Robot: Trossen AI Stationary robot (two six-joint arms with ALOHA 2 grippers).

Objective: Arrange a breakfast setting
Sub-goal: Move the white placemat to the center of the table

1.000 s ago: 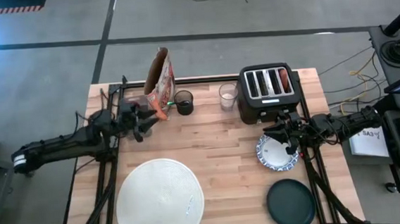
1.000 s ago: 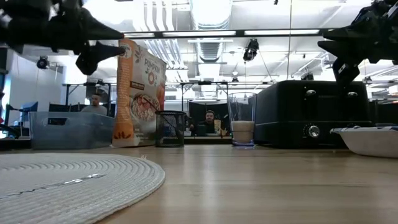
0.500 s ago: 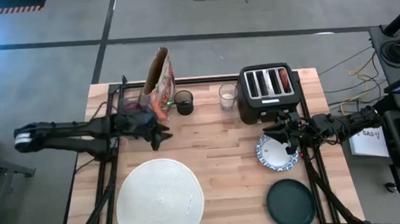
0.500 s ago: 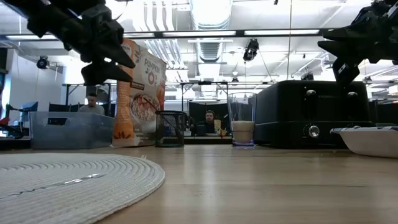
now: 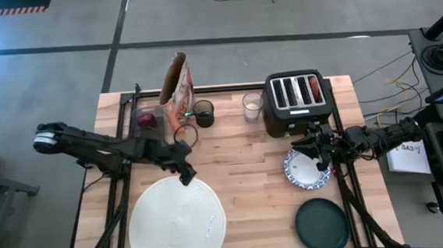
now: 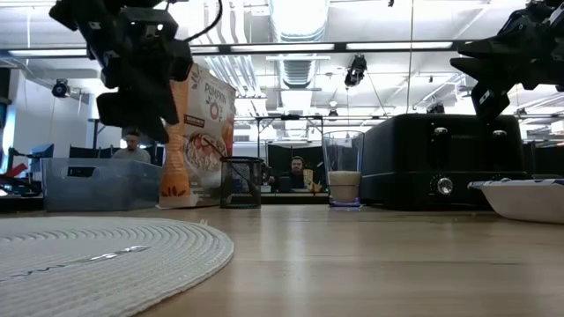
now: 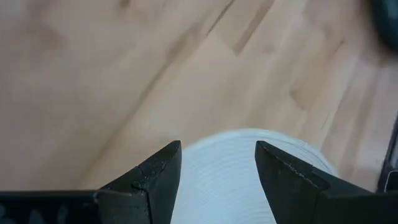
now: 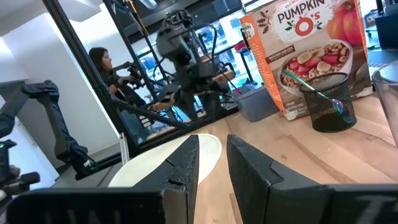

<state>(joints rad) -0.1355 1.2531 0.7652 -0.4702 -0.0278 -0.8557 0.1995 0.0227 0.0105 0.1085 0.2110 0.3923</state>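
The big round white mat lies at the near left, and a small pale mark shows on it. My left gripper hangs open over the mat's far edge, pointing down, and touches nothing. The blue-and-white bowl sits at the right, with the dark green plate nearer. My right gripper hovers above the bowl's far rim with a narrow gap between its fingers, clear of the bowl in the low view. The glass stands at the far side. The red apple lies in a bin at the far left.
The black toaster stands at the far right, beside the glass. A cereal box and a black mesh cup holding a utensil stand at the far middle. Bare wood lies between the mat and the bowl. People show beyond the table.
My left gripper has swung from beside the cereal box toward the table's near edge and right. It has tipped downward and now hangs over the mat's far edge. The apple, which the arm covered before, now shows.
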